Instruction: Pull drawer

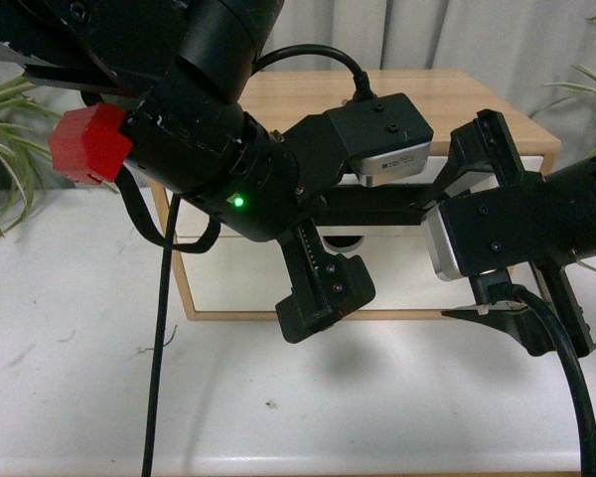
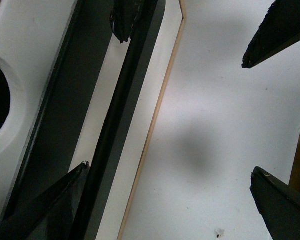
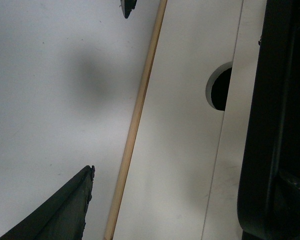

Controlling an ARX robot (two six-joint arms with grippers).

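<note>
The drawer [image 1: 402, 164] is the white front of a wooden cabinet, carrying a long black bar handle [image 1: 377, 205] above a round notch [image 1: 348, 239]. My left gripper [image 1: 318, 263] hangs open in front of it, with one finger [image 1: 323, 288] reaching down over the lower front. In the left wrist view the handle [image 2: 115, 125] runs just beside one finger [image 2: 45, 210] of the left gripper [image 2: 170, 170], and nothing is clamped. My right gripper [image 1: 437, 258] stands open at the handle's right end. In the right wrist view the right gripper [image 3: 180, 170] shows one finger [image 3: 65, 210], the notch [image 3: 221, 90] and a black mass, likely the handle [image 3: 275, 130].
The cabinet [image 1: 427, 99] stands on a white table [image 1: 377, 397] against a grey curtain. Its wooden bottom edge [image 2: 155, 125] meets the tabletop. Green plants [image 1: 0, 119] flank it on both sides. A black cable [image 1: 159, 348] hangs from the left arm, which carries a red block [image 1: 89, 144].
</note>
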